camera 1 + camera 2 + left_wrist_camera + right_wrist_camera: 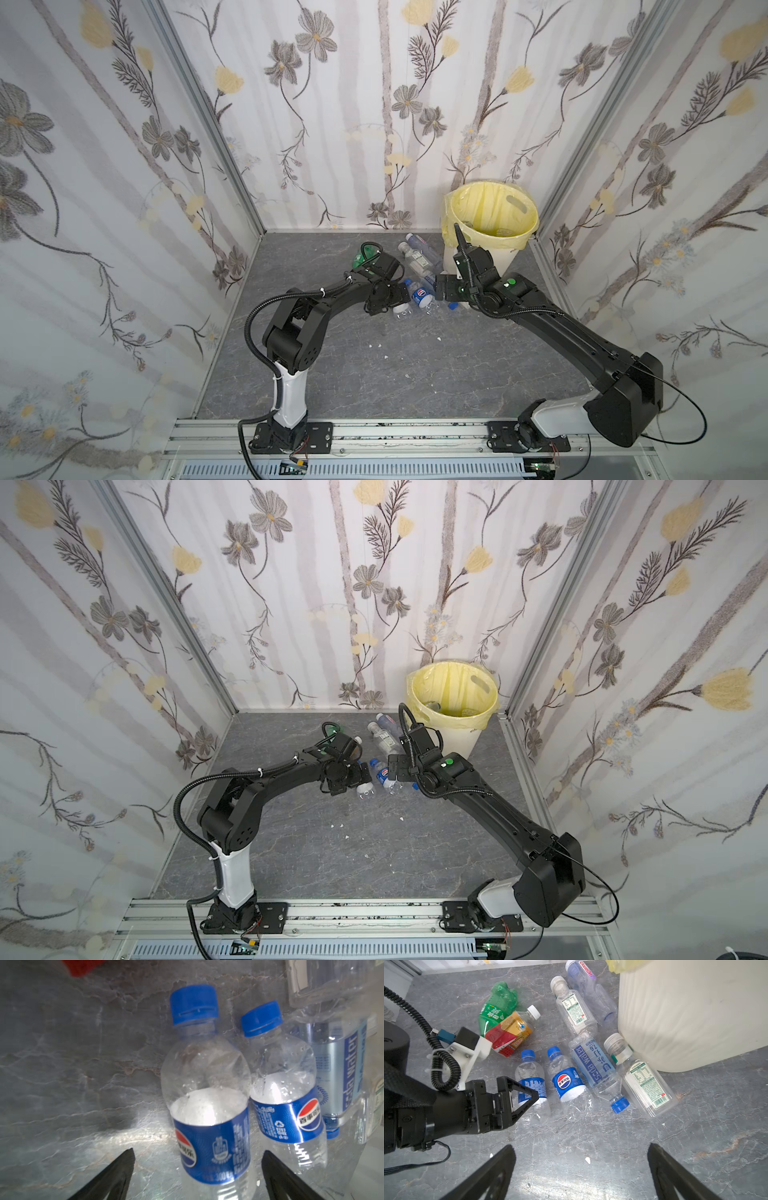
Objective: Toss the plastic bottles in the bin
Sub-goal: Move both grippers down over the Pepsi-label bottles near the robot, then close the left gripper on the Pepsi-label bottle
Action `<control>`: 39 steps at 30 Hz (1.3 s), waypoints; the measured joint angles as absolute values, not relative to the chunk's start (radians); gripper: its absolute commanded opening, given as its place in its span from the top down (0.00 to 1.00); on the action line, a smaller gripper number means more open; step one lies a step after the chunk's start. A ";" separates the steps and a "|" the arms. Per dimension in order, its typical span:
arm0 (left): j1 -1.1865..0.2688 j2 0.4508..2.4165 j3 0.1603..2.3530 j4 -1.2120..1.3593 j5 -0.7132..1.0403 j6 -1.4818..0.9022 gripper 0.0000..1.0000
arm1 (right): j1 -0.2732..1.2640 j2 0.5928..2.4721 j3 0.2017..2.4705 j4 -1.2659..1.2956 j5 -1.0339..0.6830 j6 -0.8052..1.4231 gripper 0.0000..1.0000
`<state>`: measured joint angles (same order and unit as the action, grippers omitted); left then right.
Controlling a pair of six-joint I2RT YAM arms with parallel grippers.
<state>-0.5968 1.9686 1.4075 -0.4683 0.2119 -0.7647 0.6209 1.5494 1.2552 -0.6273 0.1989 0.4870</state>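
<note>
Plastic bottles point(570, 1082) lie against bin point(685, 1012), far-right worktop point(591, 1167) corner.
Left gripper point(197, 1151) apart, astride Pepsi bottle point(207, 1126); right gripper point(581, 1146) apart over open near worktop.

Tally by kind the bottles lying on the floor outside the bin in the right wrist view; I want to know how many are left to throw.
Blue-label cola bottles: 2
White-label square bottles: 2
Soda water bottle: 1
Green bottle: 1
Orange-red bottle: 1
Clear bluish bottle: 1
Total: 8
</note>
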 measured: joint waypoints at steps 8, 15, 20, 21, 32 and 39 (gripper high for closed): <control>-0.605 2.051 1.477 -0.446 0.254 -0.783 0.19 | 0.636 1.441 1.171 -0.602 0.282 0.491 0.00; -0.603 2.025 1.403 -0.437 0.267 -0.760 0.24 | 0.636 1.416 1.121 -0.549 0.312 0.564 0.00; -0.603 2.000 1.353 -0.428 0.282 -0.732 0.29 | 0.640 1.475 1.136 -0.543 0.317 0.614 0.00; -0.603 1.994 1.345 -0.427 0.282 -0.725 0.30 | 0.640 1.486 1.141 -0.543 0.317 0.620 0.00; -0.580 1.882 1.214 -0.406 0.320 -0.627 0.44 | 0.644 1.555 1.145 -0.523 0.202 0.726 0.00; -0.576 1.754 1.090 -0.325 0.414 -0.566 0.45 | 0.644 1.615 1.153 -0.471 0.113 0.743 0.00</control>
